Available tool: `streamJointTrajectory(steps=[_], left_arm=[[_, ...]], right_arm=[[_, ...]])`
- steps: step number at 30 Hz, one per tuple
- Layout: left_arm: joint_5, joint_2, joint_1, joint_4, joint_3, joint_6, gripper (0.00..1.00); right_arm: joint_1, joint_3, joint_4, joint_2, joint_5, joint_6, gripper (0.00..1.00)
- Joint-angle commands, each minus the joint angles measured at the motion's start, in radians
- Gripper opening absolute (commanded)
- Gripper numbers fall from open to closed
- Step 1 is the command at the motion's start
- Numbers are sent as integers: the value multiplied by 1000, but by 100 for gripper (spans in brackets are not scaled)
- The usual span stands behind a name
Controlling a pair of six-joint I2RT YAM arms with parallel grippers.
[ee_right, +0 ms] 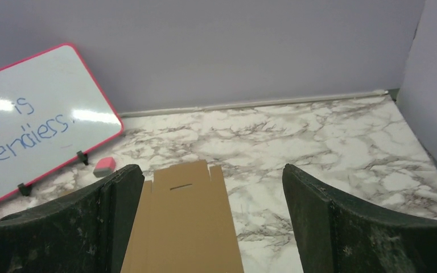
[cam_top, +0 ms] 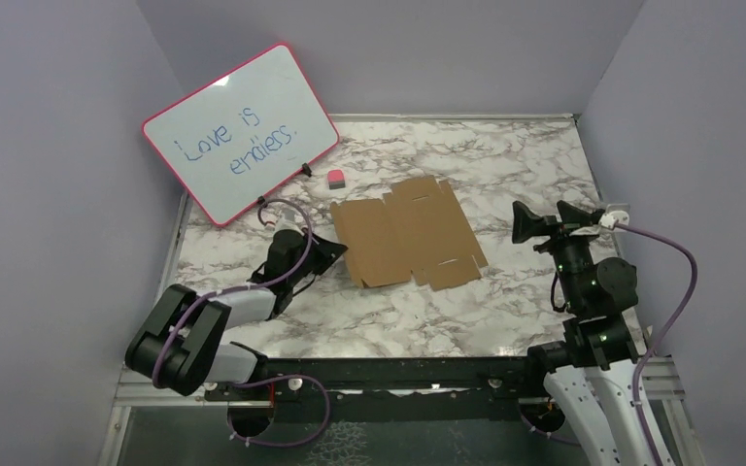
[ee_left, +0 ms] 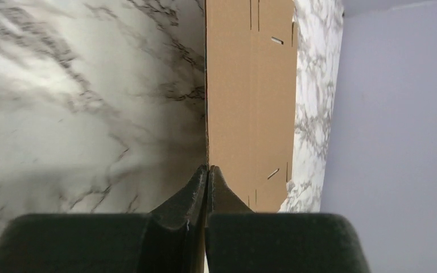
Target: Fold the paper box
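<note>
Two grippers inspected. Your left gripper (cam_top: 333, 254) has its fingers (ee_left: 196, 190) pressed fully together, with the tips at the left edge of the paper box (cam_top: 408, 233). Whether they pinch that edge cannot be told. Your right gripper (cam_top: 547, 219) is spread wide and holds nothing, just right of the box. The box lies flat and unfolded on the marble table (cam_top: 505, 155), except for its raised left panel.

Soft even light; whiteboard (ee_right: 40, 125) glare.
</note>
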State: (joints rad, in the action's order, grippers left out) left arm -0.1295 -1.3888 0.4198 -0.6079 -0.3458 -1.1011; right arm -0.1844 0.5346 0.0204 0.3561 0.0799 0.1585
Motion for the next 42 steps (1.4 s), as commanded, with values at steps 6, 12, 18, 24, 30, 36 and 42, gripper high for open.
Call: streamJointTrajectory(steps=[6,12,18,24,30,36,42], left_arm=[[140,209,-3,-6,180,-143,6],[148,358,-1,150,227,-106,26],[311,530,-2,589,37,156,57],[370,436,-2,741,-193,434,72],[268,133,-4,730,-446,676,78],[220,-145,-12,746,-676,801,78],[131,-372,-49,792,-873,859,79]], right_arm=[[-7,121,-153,218,-160,122,100],[-7,152,-200,334,-229,170,100],[-7,150,-239,424,-287,195,100],[-7,111,-247,468,-288,216,100],[-8,81,-271,501,-247,233,100],[-7,33,-267,534,-226,282,100],[-7,-22,-238,584,-236,334,100]])
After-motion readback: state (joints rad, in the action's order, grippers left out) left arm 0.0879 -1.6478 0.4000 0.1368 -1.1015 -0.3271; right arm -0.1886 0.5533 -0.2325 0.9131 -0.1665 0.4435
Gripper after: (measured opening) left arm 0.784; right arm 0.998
